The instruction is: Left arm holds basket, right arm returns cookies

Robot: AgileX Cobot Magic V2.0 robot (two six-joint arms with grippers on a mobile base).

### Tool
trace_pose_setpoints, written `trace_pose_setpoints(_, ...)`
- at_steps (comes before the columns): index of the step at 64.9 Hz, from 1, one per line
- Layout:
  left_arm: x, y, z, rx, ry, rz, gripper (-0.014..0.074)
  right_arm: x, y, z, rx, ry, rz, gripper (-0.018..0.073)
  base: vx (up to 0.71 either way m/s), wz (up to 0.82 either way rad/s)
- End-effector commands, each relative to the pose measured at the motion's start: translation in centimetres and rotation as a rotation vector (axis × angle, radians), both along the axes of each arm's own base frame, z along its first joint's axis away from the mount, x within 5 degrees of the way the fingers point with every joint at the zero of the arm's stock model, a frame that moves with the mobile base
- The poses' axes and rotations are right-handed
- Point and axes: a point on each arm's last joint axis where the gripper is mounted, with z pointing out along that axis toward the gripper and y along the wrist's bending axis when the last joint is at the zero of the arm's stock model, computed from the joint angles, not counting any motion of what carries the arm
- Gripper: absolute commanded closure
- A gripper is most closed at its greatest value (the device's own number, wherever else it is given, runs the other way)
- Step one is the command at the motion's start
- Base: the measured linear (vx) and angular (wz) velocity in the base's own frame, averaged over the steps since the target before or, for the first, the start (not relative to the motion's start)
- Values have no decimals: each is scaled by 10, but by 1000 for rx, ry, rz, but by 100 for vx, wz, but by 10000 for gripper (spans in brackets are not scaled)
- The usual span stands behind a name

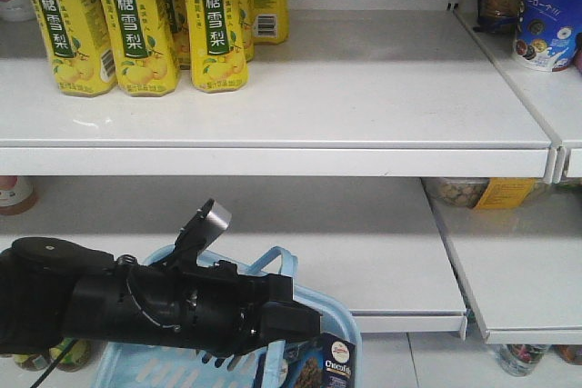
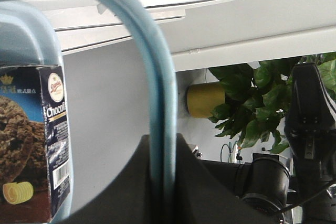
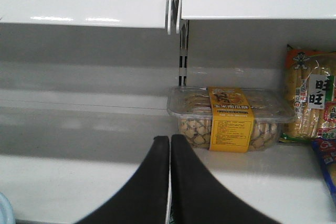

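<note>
Pale-blue plastic marks the basket [image 1: 338,313] at the lower edge of the exterior front view, below two white shelves. The black left arm [image 1: 155,302] reaches over it from the left. The cookies [image 1: 336,365], a dark navy carton, stand inside the basket's right end. Yellow bottles [image 1: 136,24] line the upper shelf [image 1: 364,97], and a round blue-and-white package [image 1: 546,29] sits far right.

Left wrist view: only here can the grasp be read. The left fingers [image 2: 210,198] are closed on the basket's handle [image 2: 157,77], which runs up between them. The carton's barcode side shows at left, against the basket wall. A leafy plant [image 2: 252,98] and a yellow pot [image 2: 206,99] lie behind.

Right wrist view: the right fingers [image 3: 199,192] are pressed together with nothing between them, above a white shelf board [image 3: 79,129]. Beyond them, and apart from them, rest a clear snack tub [image 3: 228,119] with an orange label and an orange packet [image 3: 310,98].
</note>
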Motion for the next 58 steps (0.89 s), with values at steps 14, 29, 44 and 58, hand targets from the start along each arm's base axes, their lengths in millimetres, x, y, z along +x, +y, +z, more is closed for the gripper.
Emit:
trace_pose_setpoints(14, 1, -3, 24, -113, -28, 12, 603, -1, 0, 6, 3, -79, 0, 567, -1, 3)
trace_pose_setpoints(29, 1, -3, 24, -113, -28, 12, 603, -1, 0, 6, 3, -79, 0, 567, 0, 0)
trace_pose_setpoints(44, 1, -3, 24, -113, -28, 12, 603, -1, 0, 6, 3, -79, 0, 567, 0, 0)
trace_pose_setpoints(58, 1, -3, 24, -113, -28, 12, 603, -1, 0, 6, 3, -79, 0, 567, 0, 0)
